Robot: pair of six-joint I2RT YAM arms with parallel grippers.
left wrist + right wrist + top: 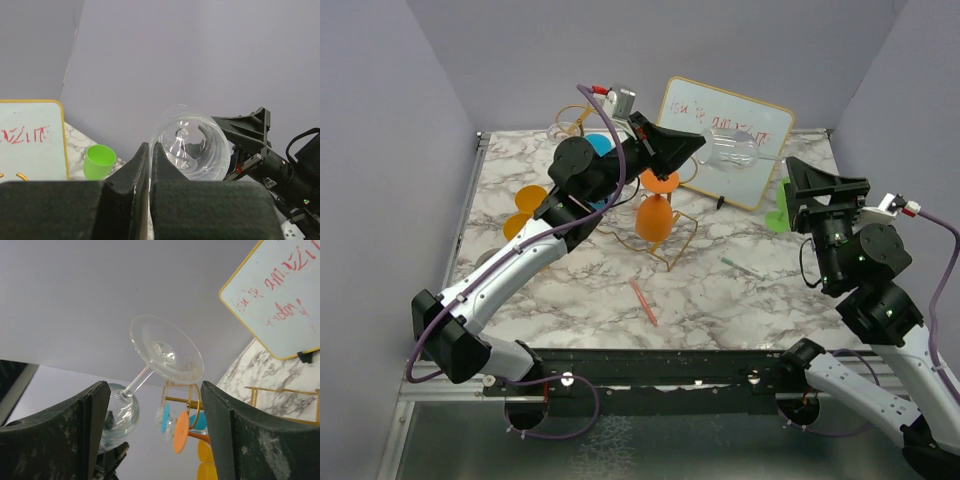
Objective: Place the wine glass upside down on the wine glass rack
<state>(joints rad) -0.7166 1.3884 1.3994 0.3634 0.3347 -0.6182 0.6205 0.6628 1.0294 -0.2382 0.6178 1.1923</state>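
Left arm (510, 262) across rack (684, 243) (whiteboard (725, 140) apparently behind)

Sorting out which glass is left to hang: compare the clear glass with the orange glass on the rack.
The clear glass is see-through; the orange glass is orange. The clear glass lies sideways in the air, pinched in the left fingers; the orange glass hangs bowl down on the rack. Both are stemmed wine glasses.

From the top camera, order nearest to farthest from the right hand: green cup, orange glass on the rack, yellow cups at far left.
1. Green plastic cup, beside the right hand.
2. Orange stemmed glass hanging on the gold wire rack, centre.
3. Yellow cups, far left.
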